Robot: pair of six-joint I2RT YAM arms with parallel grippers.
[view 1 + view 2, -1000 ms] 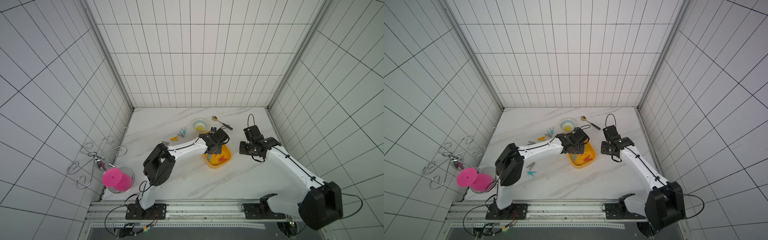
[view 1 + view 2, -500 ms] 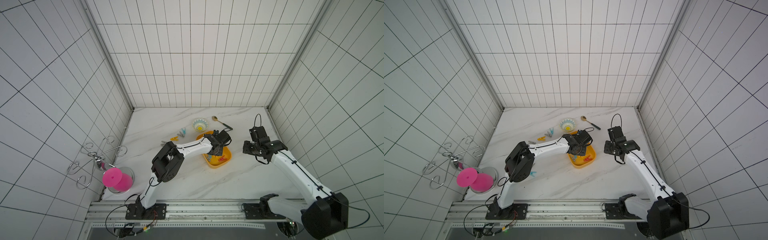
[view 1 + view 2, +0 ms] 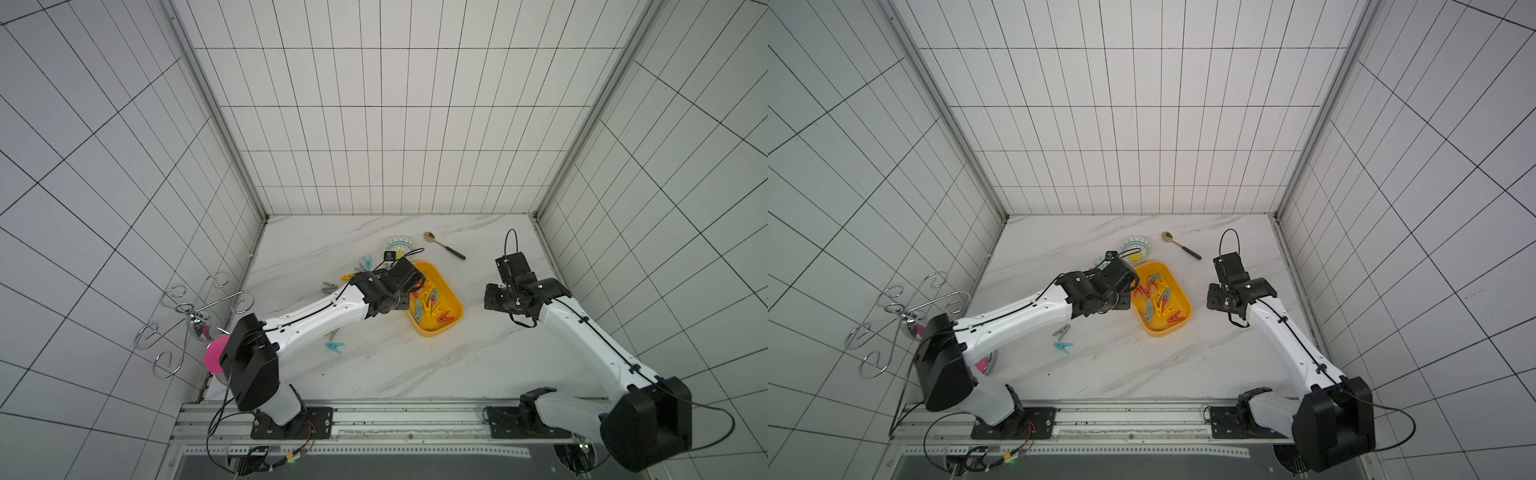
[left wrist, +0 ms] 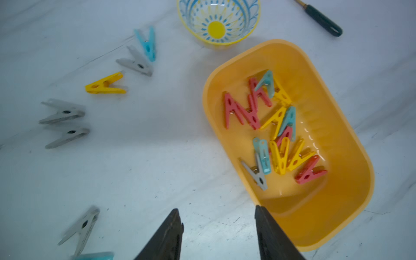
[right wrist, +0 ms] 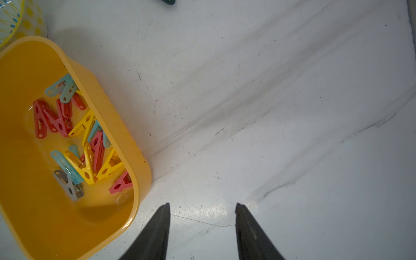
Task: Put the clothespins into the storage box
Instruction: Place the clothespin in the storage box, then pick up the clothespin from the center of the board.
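The yellow storage box [image 3: 452,297] [image 3: 1183,301] [image 4: 351,126] [image 5: 108,108] lies mid-table. In it lie several red, yellow, teal and grey clothespins [image 4: 279,135] [image 5: 90,144]. Loose clothespins lie left of the box: a yellow one [image 4: 105,84], a teal one [image 4: 147,44], grey ones [image 4: 137,62] [image 4: 64,111] [image 4: 83,225], and a teal one nearer the front [image 3: 335,347] [image 3: 1063,346]. My left gripper [image 4: 216,208] [image 3: 405,282] hangs open and empty by the box's left rim. My right gripper [image 5: 202,203] [image 3: 494,297] stands open and empty over bare table right of the box.
A small patterned bowl [image 3: 400,245] [image 4: 218,22] stands just behind the box. A gold spoon with a dark handle [image 3: 444,246] lies behind it to the right. A metal hook stand [image 3: 195,311] and a pink cup [image 3: 216,353] stand at the front left. Tiled walls enclose the table.
My left gripper has drawn back leftward from over the box to its left rim, and its jaws have opened. The right arm has only shifted slightly.
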